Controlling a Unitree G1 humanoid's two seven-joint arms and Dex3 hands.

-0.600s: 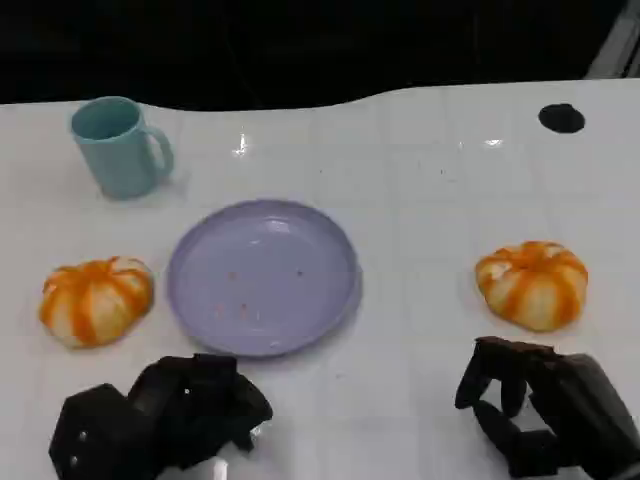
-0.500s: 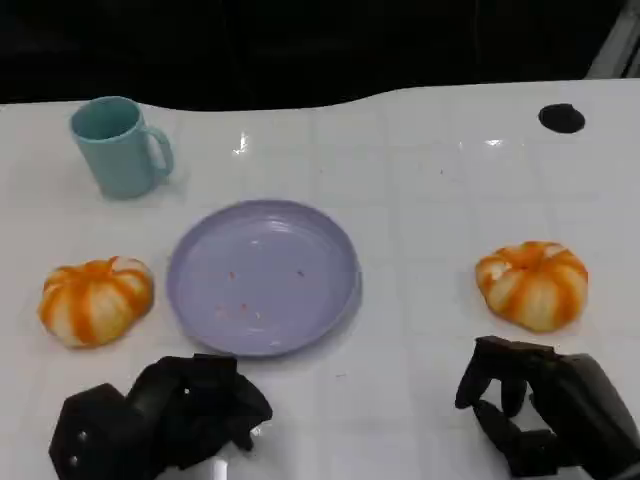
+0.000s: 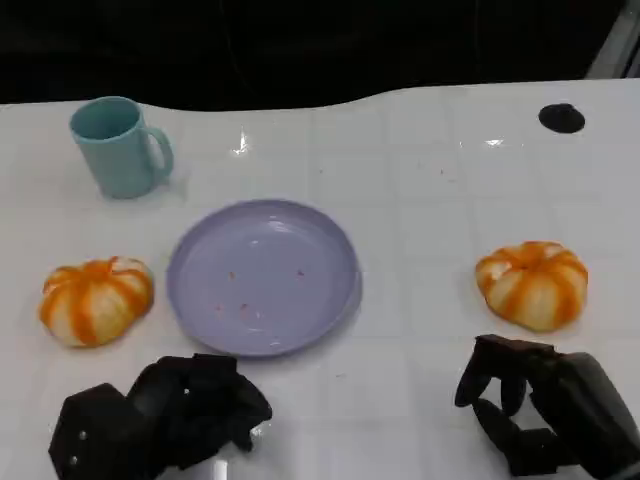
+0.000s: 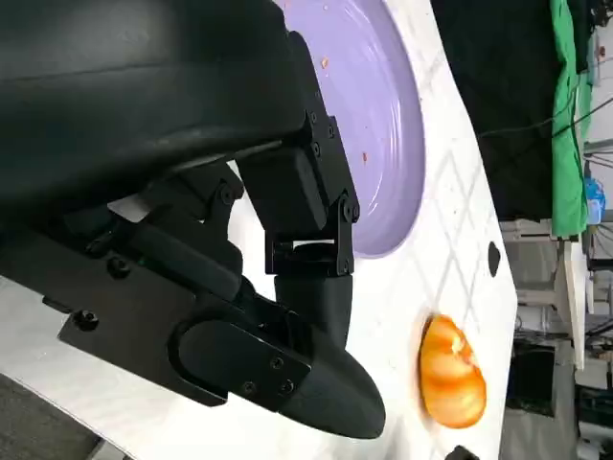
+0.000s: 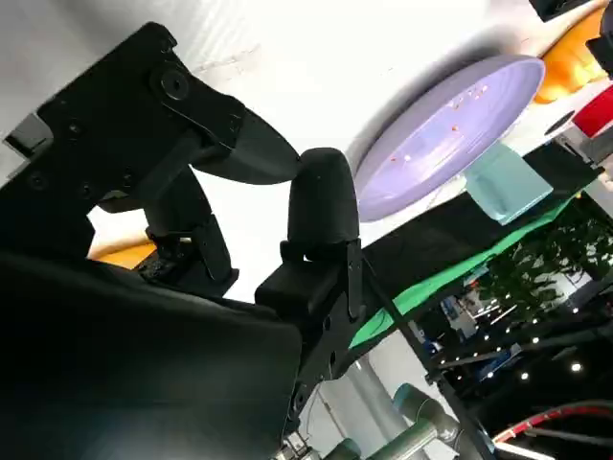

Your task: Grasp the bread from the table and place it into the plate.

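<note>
Reaching for the bread

Our right hand (image 3: 545, 415) hangs empty, fingers closed, just short of the right bread (image 3: 532, 283); we should cup it from above, squeeze gently, then carry it left to the purple plate (image 3: 190, 300).

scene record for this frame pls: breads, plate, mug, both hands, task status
bread left: on table, left of plate, apart from it
bread right: on table, right of plate, just beyond right hand
plate: purple, centre, holds only crumbs
mug: teal, upright, behind left bread
left hand: near table edge, fingers curled in, holds nothing
right hand: fingers closed, holds nothing
task status: no bread grasped yet
</note>
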